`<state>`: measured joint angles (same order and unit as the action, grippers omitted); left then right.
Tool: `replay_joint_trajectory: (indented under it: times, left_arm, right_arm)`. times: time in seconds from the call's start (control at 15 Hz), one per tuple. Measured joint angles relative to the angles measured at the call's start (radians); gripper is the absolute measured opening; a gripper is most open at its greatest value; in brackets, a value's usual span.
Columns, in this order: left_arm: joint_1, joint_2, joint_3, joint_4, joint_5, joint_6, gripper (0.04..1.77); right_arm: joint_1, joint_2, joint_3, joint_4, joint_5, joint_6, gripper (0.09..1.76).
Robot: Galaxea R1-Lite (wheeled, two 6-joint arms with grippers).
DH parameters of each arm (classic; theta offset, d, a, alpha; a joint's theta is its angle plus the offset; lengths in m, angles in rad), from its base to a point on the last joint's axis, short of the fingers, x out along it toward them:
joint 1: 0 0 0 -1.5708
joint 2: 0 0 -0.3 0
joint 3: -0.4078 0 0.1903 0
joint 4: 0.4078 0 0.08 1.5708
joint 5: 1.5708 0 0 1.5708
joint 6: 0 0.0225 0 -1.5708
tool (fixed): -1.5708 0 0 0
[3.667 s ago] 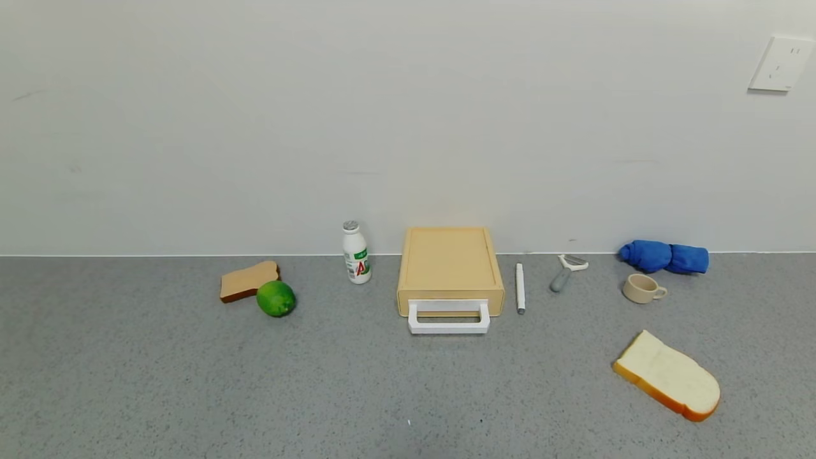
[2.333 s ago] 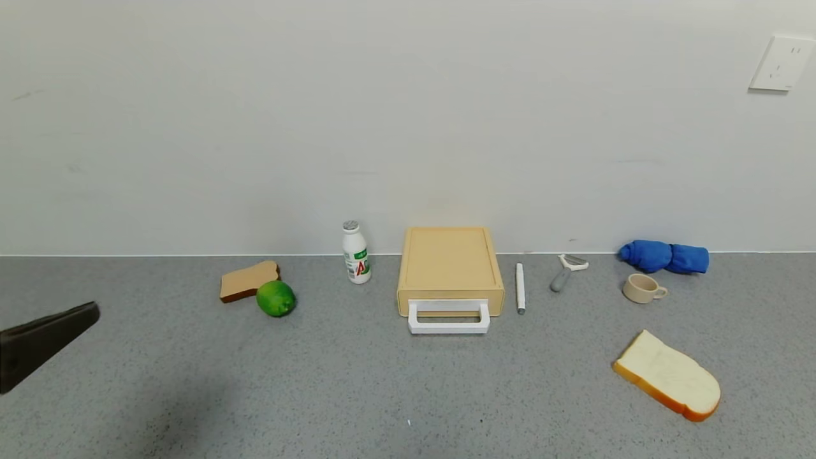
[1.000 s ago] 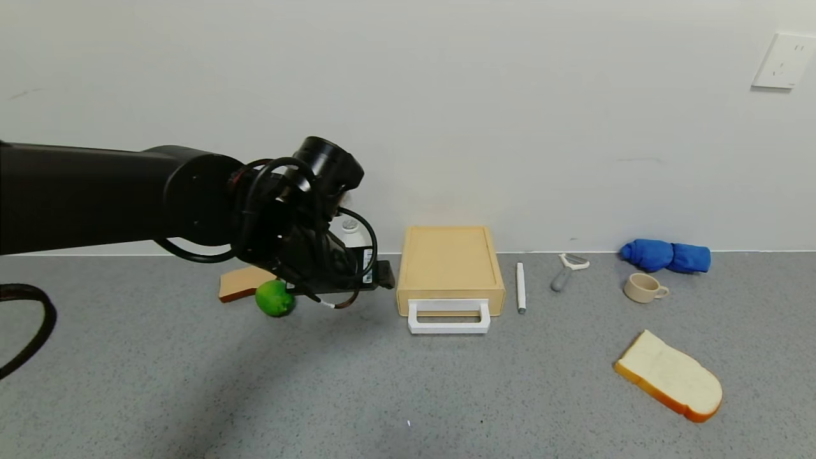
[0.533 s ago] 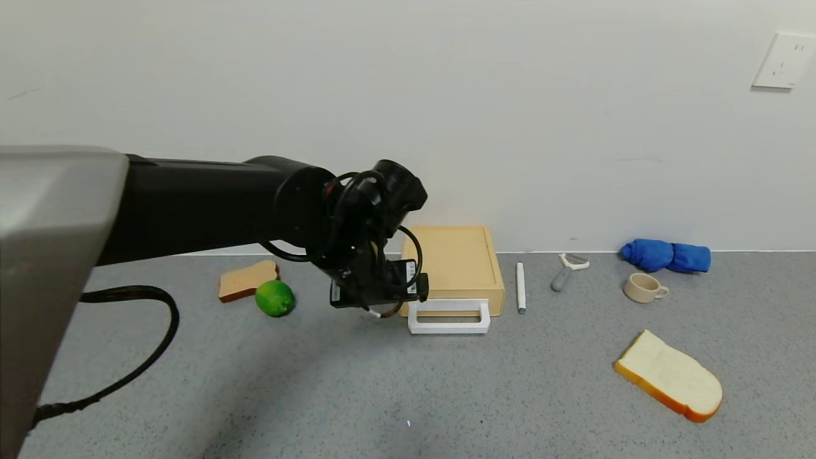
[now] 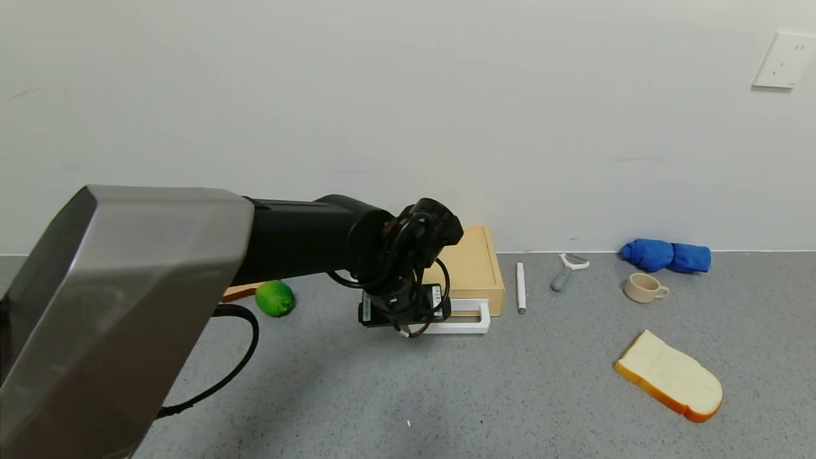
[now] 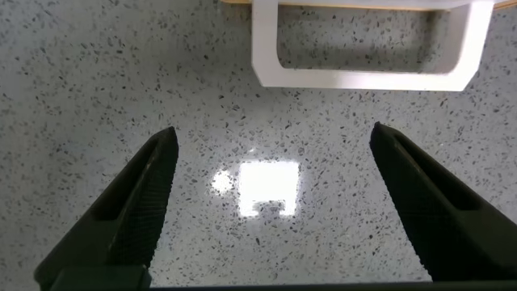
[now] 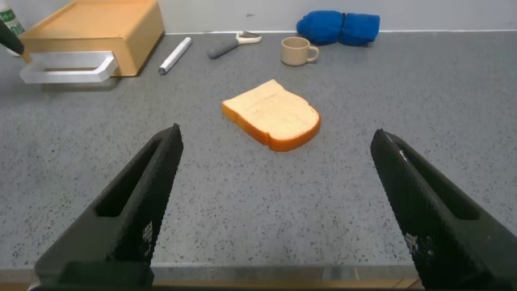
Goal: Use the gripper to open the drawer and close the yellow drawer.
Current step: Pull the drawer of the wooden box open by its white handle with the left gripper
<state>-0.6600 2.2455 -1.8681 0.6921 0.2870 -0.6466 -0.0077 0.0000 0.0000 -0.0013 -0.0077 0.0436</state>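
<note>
The tan-yellow drawer (image 5: 477,260) stands against the back wall, its tray pushed in and its white loop handle (image 5: 470,327) towards me. My left gripper (image 5: 404,320) hangs over the counter just in front of the handle's left part, and the arm covers the drawer's left side. In the left wrist view the gripper (image 6: 275,133) is open and empty, pointing down at bare counter, with the handle (image 6: 359,78) just beyond the fingertips. My right gripper (image 7: 279,137) is open and empty, low over the counter's near edge, out of the head view. It sees the drawer (image 7: 93,24) far off.
A lime (image 5: 275,298) and brown bread (image 5: 234,293) lie left of the drawer. A white pen (image 5: 520,287), a peeler (image 5: 564,271), a cup (image 5: 644,287) and a blue cloth (image 5: 666,256) lie to its right. A pale bread slice (image 5: 669,376) lies front right.
My left arm came in from the left, swept right past the lime and came down to the front of the drawer's handle. The drawer and other objects have not moved.
</note>
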Motion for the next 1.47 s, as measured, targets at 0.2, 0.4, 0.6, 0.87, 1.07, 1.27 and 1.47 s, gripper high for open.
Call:
replay_joint_trajectory:
  times: [0.2,0.4,0.6,0.87,1.07,1.27,1.47]
  left_arm:
    - [0.000,0.024,-0.001,-0.032,-0.002,0.000,1.72]
    - [0.001,0.041,-0.002,-0.062,-0.003,0.012,1.72]
    - [0.004,0.060,-0.009,-0.106,-0.009,0.017,1.72]
    - [0.018,0.092,-0.009,-0.180,-0.021,0.030,1.72]
    - [0.022,0.115,-0.013,-0.192,-0.022,0.047,1.72]
    - [0.025,0.135,-0.024,-0.211,-0.022,0.051,1.72]
    - [0.030,0.146,-0.032,-0.213,-0.021,0.055,1.72]
  right_arm:
    - [0.000,0.000,0.000,0.000,0.000,0.000,1.71]
    - [0.000,0.000,0.000,0.000,0.000,0.000,1.71]
    - [0.000,0.000,0.000,0.000,0.000,0.000,1.71]
    - [0.000,0.000,0.000,0.000,0.000,0.000,1.71]
    - [0.000,0.000,0.000,0.000,0.000,0.000,1.71]
    - [0.000,0.000,0.000,0.000,0.000,0.000,1.71]
    - [0.000,0.000,0.000,0.000,0.000,0.000,1.71]
